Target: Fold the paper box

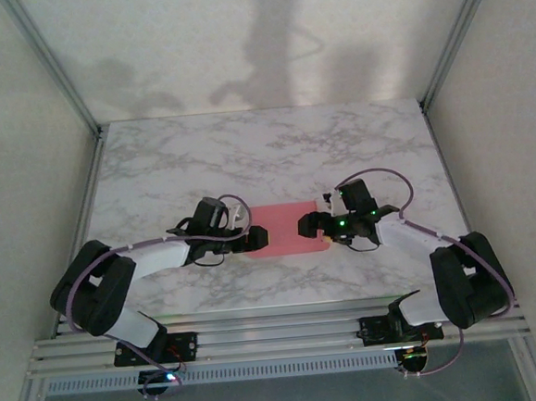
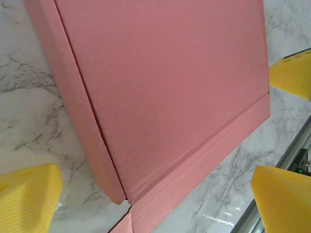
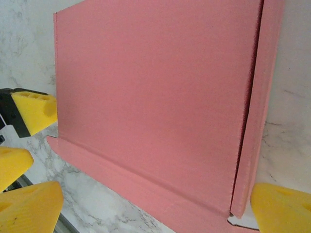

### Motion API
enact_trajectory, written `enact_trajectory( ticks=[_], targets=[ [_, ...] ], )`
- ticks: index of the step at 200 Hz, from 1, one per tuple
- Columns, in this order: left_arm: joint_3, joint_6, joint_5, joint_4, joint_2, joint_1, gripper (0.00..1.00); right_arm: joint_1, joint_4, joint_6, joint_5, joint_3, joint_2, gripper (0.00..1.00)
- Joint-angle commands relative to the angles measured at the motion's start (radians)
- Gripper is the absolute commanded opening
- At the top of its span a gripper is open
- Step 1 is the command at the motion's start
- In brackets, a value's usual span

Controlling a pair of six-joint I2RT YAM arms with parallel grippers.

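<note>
Pink-side-up paper box (image 1: pixel 284 229) lies flat, long axis running left-right.

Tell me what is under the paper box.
The paper box lies pink face up on the marble table, which shows around its edges. Anything directly beneath the sheet is covered.

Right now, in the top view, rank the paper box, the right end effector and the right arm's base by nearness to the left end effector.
1. paper box, right beside the left end effector
2. right end effector, across the box
3. right arm's base, near edge, right side
</note>
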State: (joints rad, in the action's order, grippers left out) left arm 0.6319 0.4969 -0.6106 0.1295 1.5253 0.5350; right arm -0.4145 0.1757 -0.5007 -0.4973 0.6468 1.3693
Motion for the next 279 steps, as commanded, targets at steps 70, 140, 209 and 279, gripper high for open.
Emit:
enact_trajectory(
  ticks=[70, 140, 209, 279],
  targets=[
    [0.063, -0.023, -0.006, 0.022, 0.042, 0.008, 0.99, 0.008, -0.042, 0.002, 0.062, 0.026, 0.050, 0.99],
    [0.087, -0.027, -0.024, 0.015, 0.055, 0.008, 0.99, 0.007, -0.069, 0.000, 0.041, 0.019, 0.060, 0.99],
    [0.096, -0.026, -0.050, 0.010, 0.053, 0.007, 0.99, 0.008, -0.094, 0.005, 0.005, 0.017, 0.056, 0.99],
    [0.106, -0.021, -0.061, 0.009, 0.050, 0.004, 0.99, 0.007, -0.102, 0.018, -0.009, 0.018, 0.046, 0.99]
  ],
)
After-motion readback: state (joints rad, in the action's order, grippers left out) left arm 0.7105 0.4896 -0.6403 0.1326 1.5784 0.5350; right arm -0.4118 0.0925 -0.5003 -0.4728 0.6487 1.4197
